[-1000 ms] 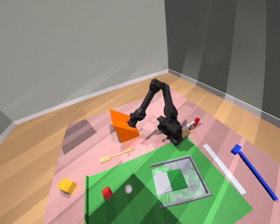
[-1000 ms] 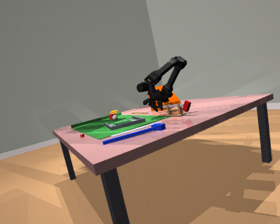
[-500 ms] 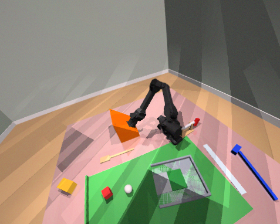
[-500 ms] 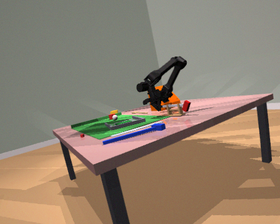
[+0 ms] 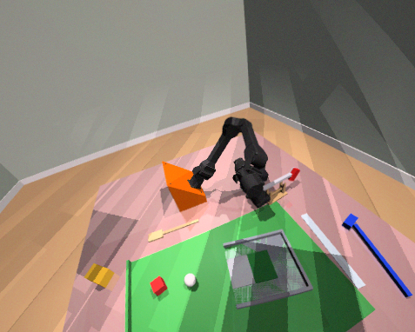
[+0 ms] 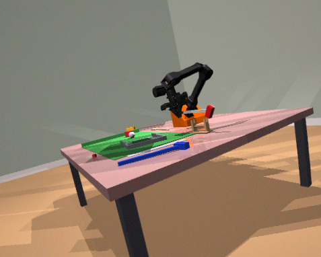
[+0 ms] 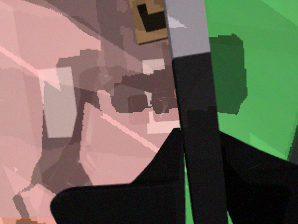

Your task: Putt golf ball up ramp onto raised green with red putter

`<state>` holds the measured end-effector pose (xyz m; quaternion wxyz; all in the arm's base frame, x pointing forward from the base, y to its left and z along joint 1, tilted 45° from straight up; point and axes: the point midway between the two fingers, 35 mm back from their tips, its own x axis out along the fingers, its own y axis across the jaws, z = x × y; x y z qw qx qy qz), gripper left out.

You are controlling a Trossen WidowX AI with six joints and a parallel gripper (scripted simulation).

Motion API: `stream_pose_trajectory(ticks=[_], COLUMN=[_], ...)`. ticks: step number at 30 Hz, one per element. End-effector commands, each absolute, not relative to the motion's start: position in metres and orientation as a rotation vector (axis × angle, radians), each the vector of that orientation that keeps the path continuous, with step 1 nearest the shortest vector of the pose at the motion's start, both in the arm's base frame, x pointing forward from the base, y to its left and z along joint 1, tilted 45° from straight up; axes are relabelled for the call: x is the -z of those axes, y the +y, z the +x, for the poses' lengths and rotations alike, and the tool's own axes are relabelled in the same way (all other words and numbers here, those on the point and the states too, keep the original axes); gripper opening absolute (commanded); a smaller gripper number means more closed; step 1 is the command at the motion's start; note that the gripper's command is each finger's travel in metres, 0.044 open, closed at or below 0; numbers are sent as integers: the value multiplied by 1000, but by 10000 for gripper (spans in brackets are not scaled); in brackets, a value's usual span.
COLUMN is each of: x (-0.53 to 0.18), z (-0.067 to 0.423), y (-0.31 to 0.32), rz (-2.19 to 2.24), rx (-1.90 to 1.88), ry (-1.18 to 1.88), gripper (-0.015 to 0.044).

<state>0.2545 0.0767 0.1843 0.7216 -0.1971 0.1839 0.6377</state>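
Gripper clamped on the red putter at its wooden stand, lift already made.

The gripper [image 5: 264, 191] has its fingers nearly closed around the dark grip end of the red putter [image 5: 286, 177], whose grey shaft runs up to the red head above the wooden stand [image 5: 278, 194] at the edge of the green mat [image 5: 182, 256]. To do this step well, the arm should probably raise the putter further above the stand, keeping the shaft from twisting in the fingers, before swinging toward the golf ball [image 5: 190, 280]. The ball rests on the mat beside a red cube [image 5: 158, 285], well apart from the raised green [image 5: 264, 266]. Counted: one red putter, one blue putter [image 5: 378, 256], one ball, one red cube, one yellow block [image 5: 100, 275], one orange wedge [image 5: 183, 187].
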Motion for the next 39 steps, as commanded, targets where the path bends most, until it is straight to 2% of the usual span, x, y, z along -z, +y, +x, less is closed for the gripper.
stream_pose_trajectory(ticks=[1,7,23,39], x=[-201,-215,-139,-59], z=[251,247,270,242], y=[63,54,-34,-131], rz=[-412,-390,-72,345], rx=[-1401,-1395,-1114,-761], ry=[408,414,831,1185], gripper=[0,0,0,0])
